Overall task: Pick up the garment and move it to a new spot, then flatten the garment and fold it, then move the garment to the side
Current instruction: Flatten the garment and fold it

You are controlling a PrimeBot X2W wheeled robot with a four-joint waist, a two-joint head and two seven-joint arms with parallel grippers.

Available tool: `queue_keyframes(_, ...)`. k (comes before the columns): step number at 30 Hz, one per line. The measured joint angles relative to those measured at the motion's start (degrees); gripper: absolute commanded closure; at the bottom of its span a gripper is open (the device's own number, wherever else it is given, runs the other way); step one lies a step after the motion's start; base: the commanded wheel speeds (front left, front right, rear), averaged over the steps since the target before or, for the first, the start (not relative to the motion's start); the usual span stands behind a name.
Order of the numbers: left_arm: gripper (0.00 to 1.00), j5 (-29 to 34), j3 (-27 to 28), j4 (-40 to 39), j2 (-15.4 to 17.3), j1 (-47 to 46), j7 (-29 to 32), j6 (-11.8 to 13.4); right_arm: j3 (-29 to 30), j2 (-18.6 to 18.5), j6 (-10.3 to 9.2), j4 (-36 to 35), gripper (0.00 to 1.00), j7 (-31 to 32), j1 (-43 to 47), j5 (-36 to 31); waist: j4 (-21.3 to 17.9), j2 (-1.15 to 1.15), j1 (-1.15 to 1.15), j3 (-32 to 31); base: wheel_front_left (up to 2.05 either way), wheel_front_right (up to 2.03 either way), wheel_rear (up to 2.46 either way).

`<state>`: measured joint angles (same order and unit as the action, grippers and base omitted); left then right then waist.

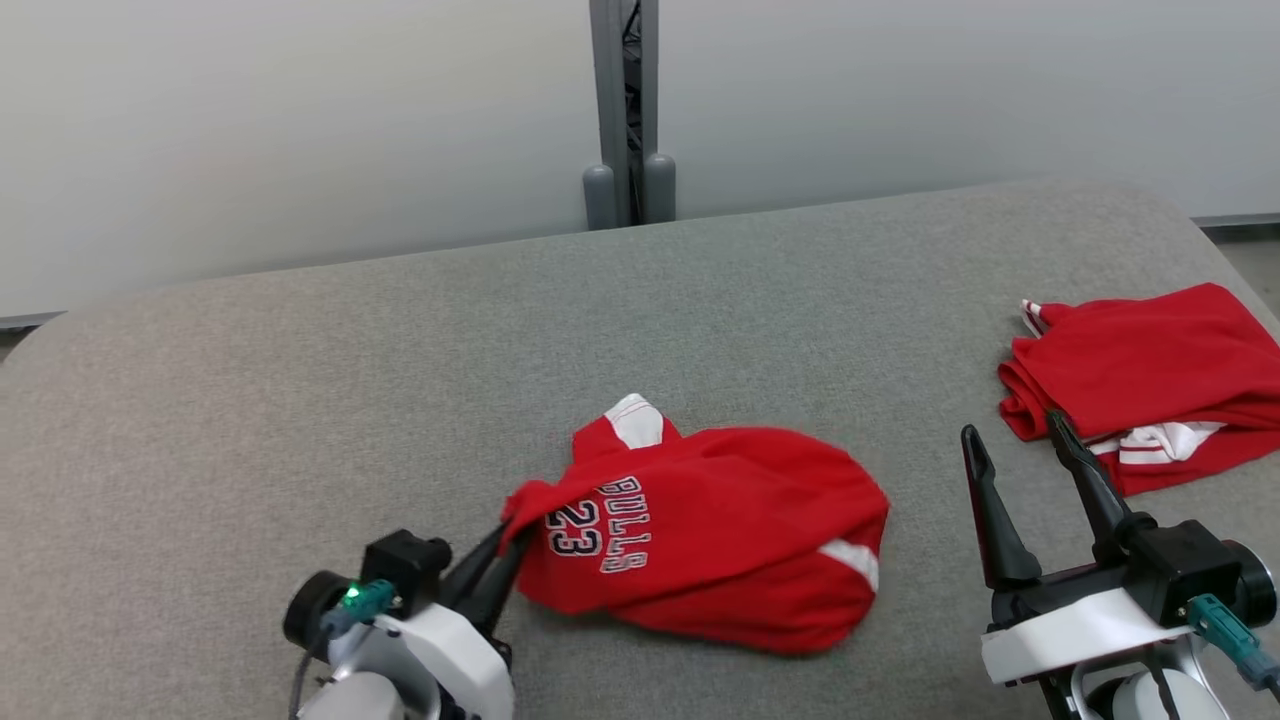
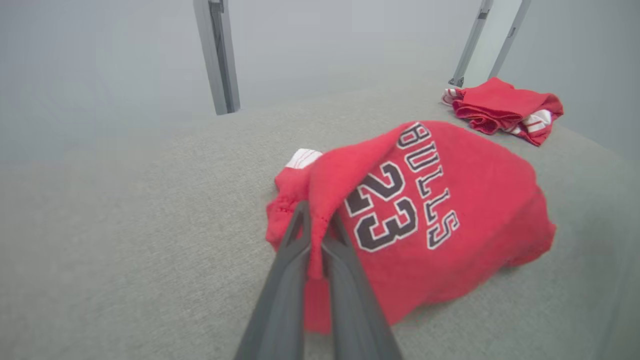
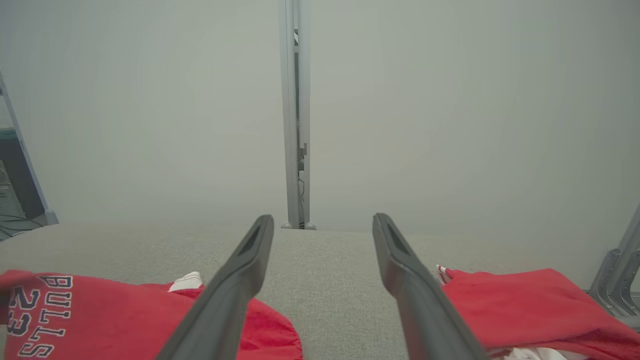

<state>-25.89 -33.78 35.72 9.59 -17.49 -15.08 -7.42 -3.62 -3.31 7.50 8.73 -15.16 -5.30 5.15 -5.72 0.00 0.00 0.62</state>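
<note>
— nearest the lens, at the lower left, what is seen of the left gripper (image 1: pixel 508 540)?
— its two dark fingers are pressed together on a fold of red cloth at the left edge of the garment (image 1: pixel 720 530), beside the printed "bulls 23". from the left wrist the hem is seen drawn up between them.
— and where is the garment lying?
— it is bunched in a heap on the grey padded surface (image 1: pixel 300 400), near the front and about the middle, between the two grippers.
— what is seen further right?
— the right gripper (image 1: pixel 1010 428) is held spread wide, with nothing between its fingers, near a second red pile (image 1: pixel 1140 370) at the right edge.
— how should the lift be done well?
— it is judged that the cloth should be raised slowly and straight up, so that the thin pinch is not lost. the heap should be cleared fully from the surface before it is carried, and the second pile should be kept away from.
</note>
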Motion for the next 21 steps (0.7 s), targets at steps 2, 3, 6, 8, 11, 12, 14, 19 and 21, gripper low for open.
queue_keyframes(2,1.00,0.92,2.02,-1.18,0.82,0.01,0.01,0.43,-0.09,0.02,0.00,0.03,0.00,0.00,0.01,0.00,0.42,0.00,0.00,-0.39,0.00,0.00,0.00)
queue_keyframes(3,1.00,1.25,3.09,-1.86,1.02,-0.01,0.01,0.59,-0.12,0.01,0.00,0.07,0.00,0.00,0.01,0.00,0.59,0.00,0.00,-0.59,0.00,0.00,0.00)
queue_keyframes(6,1.00,2.20,6.03,-3.81,1.93,-0.07,0.01,1.49,-0.36,0.03,0.00,0.13,0.00,0.00,0.07,0.01,0.93,0.00,0.00,-1.10,0.00,0.00,0.00)
queue_keyframes(8,1.00,2.64,7.88,-4.49,2.31,-0.27,0.01,2.02,-0.48,0.07,0.00,0.18,0.00,0.00,0.09,0.02,0.99,0.00,0.00,-1.32,0.00,0.00,0.00)
queue_keyframes(11,1.00,3.34,8.98,-4.14,2.46,-0.47,0.00,2.44,-0.79,0.11,0.00,0.25,0.00,0.00,0.10,0.07,0.78,0.00,0.00,-1.42,0.00,0.00,0.00)
queue_keyframes(12,1.00,3.61,8.95,-3.45,2.47,-0.61,0.01,2.44,-0.96,0.13,0.00,0.30,0.00,0.00,0.10,0.23,0.63,0.00,0.00,-1.41,0.00,0.00,0.00)
queue_keyframes(14,1.00,4.17,8.72,-1.64,2.54,-1.13,0.01,2.45,-1.42,0.18,0.00,0.40,0.00,0.00,0.11,0.38,0.19,0.00,0.00,-1.32,0.00,0.00,0.00)
queue_keyframes(19,1.00,4.64,8.78,1.98,2.42,-5.13,0.19,3.18,-2.23,0.23,0.00,0.49,0.00,0.01,0.02,0.44,-1.44,0.00,0.00,-0.70,0.00,0.00,0.00)
queue_keyframes(21,1.00,4.50,9.54,2.71,2.21,-6.90,0.18,3.71,-2.54,0.26,0.00,0.51,0.00,0.00,-0.05,0.45,-2.34,0.00,0.00,-0.34,0.00,0.00,0.00)
